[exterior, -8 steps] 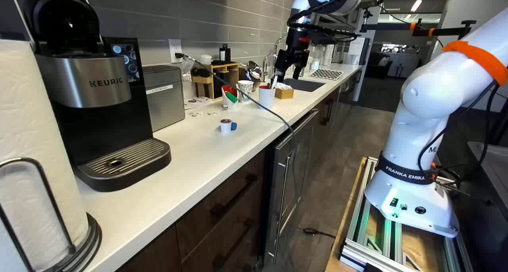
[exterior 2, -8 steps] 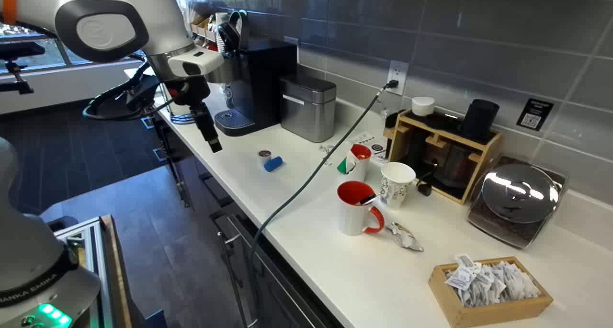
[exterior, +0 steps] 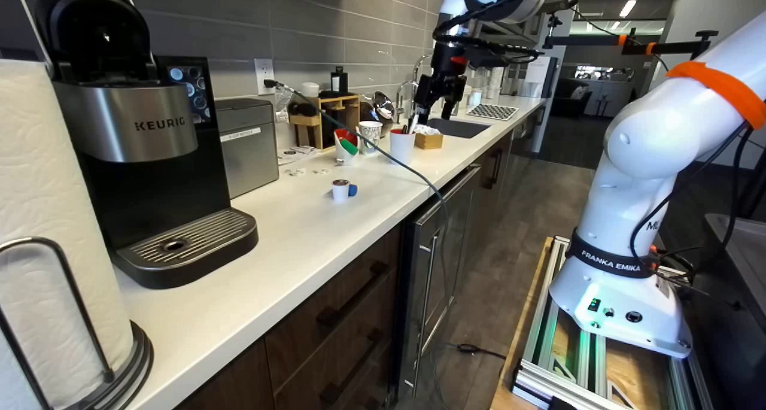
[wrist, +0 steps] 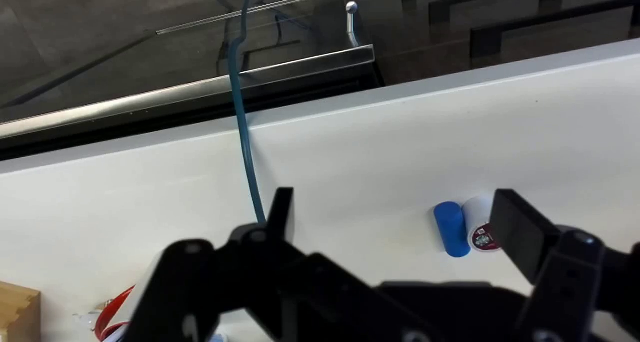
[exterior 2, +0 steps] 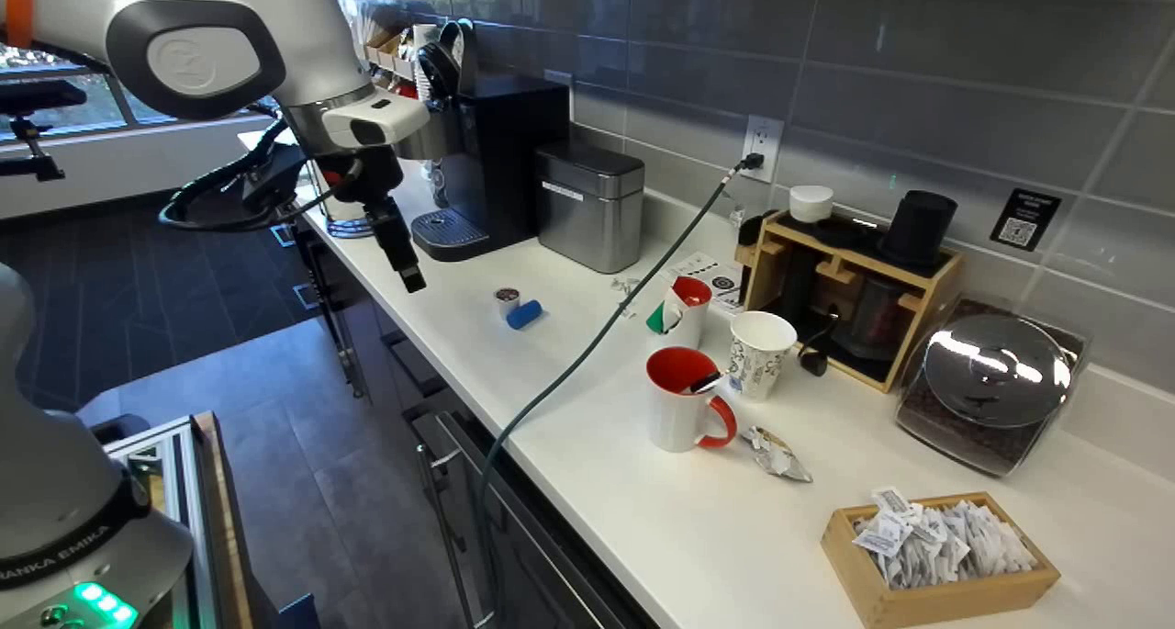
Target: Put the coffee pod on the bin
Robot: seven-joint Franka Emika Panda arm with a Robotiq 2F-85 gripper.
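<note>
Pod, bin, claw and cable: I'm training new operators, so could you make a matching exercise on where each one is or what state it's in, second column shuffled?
Things:
1. Pod
2. Bin
3. Claw
4. Cable

Places or states:
A. Plugged into the outlet
B. Open, holding nothing
C. Beside the blue cylinder
D. Next to the coffee machine

Right pairs: 1-C; 2-D; 3-B; 4-A

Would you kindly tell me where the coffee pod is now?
In an exterior view, the coffee pod stands on the countertop left of centre, immediately left of the blue cylinder and lower in frame than the silver bin.
</note>
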